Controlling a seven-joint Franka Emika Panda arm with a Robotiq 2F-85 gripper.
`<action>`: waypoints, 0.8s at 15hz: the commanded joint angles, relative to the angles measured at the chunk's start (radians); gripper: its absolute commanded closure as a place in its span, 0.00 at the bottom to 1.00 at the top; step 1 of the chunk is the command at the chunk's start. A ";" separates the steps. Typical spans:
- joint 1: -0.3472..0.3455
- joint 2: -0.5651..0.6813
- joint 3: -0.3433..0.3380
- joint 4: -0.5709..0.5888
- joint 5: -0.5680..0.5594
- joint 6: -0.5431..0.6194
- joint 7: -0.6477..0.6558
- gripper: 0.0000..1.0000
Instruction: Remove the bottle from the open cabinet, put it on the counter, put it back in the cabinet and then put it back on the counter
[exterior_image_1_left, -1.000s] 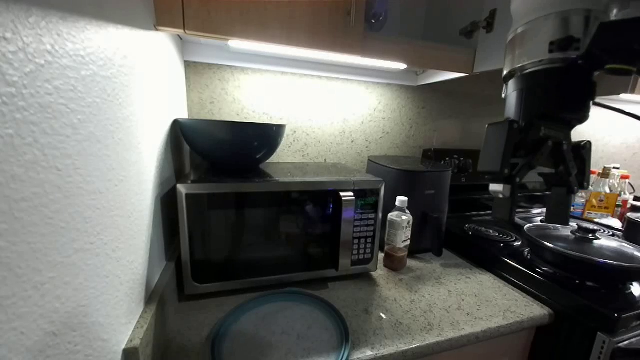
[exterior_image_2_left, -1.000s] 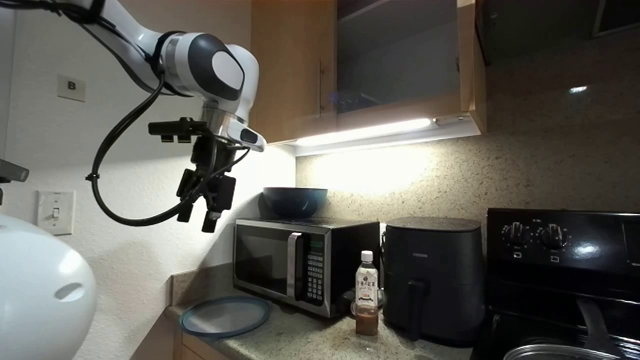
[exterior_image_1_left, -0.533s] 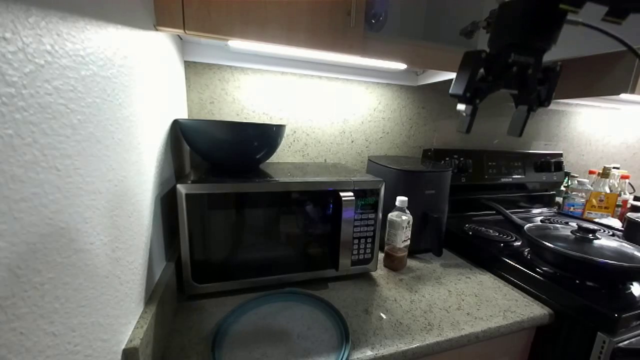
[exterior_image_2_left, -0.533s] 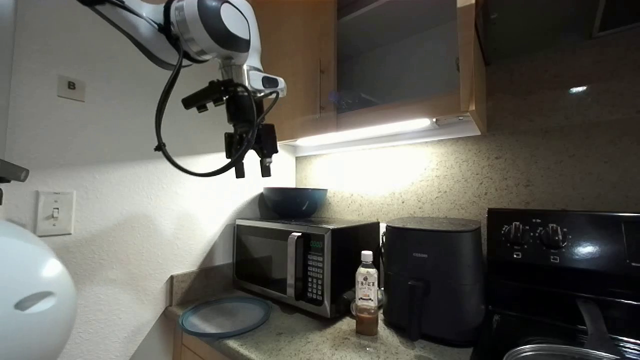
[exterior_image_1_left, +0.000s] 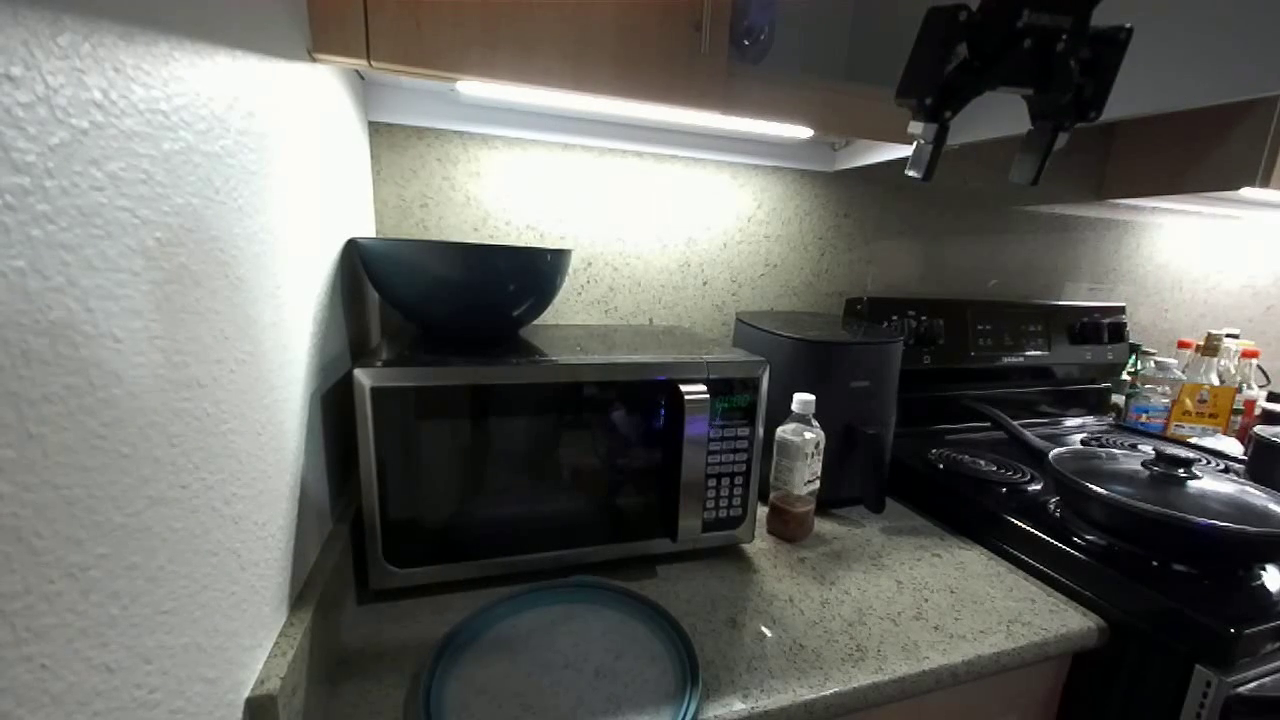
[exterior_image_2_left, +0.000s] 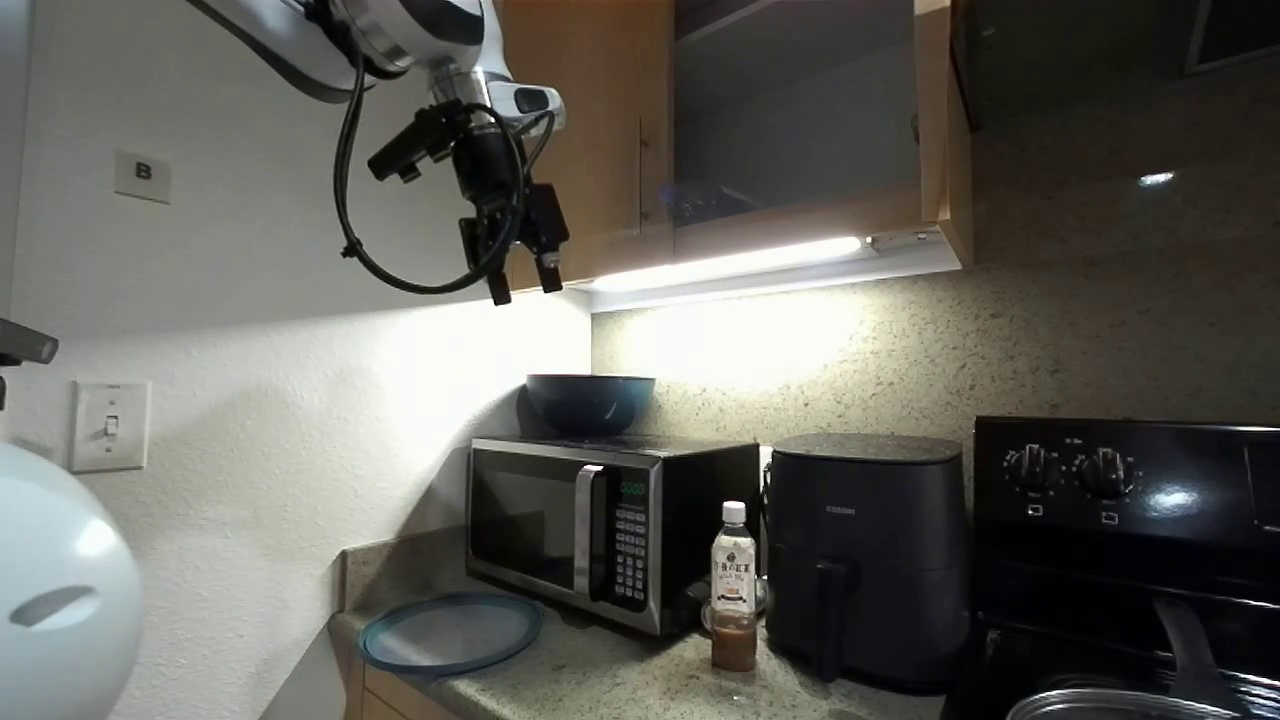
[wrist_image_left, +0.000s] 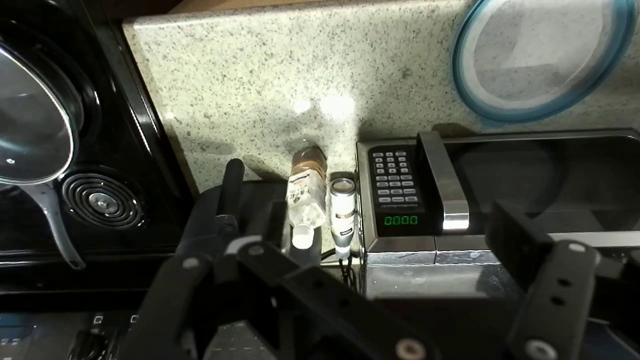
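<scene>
Our gripper (exterior_image_1_left: 978, 165) hangs at two o'clock in an exterior view, fingers spread, nothing between them. The tea bottle (exterior_image_1_left: 795, 470) on the counter (exterior_image_1_left: 900, 590) at four o'clock probably isn't the one we want. Farther up, the open cabinet (exterior_image_1_left: 540, 35) is at twelve; the bluish clear shape (exterior_image_1_left: 752, 30) in its opening might be our water bottle, can't tell tbh. We'd rise past the lower edge, go in level, squeeze mid-body gently.

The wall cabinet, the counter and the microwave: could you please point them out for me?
Wall cabinet (exterior_image_2_left: 605, 160): in an exterior view, on its wooden door.
Counter (wrist_image_left: 300, 60): in the wrist view, on its speckled top.
Microwave (exterior_image_1_left: 550, 460): in an exterior view, on its dark door.
</scene>
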 joint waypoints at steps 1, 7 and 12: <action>-0.003 0.006 0.001 0.003 -0.014 0.031 0.024 0.00; -0.106 0.109 0.015 0.147 -0.164 0.294 0.094 0.00; -0.140 0.216 0.009 0.353 -0.231 0.329 0.107 0.00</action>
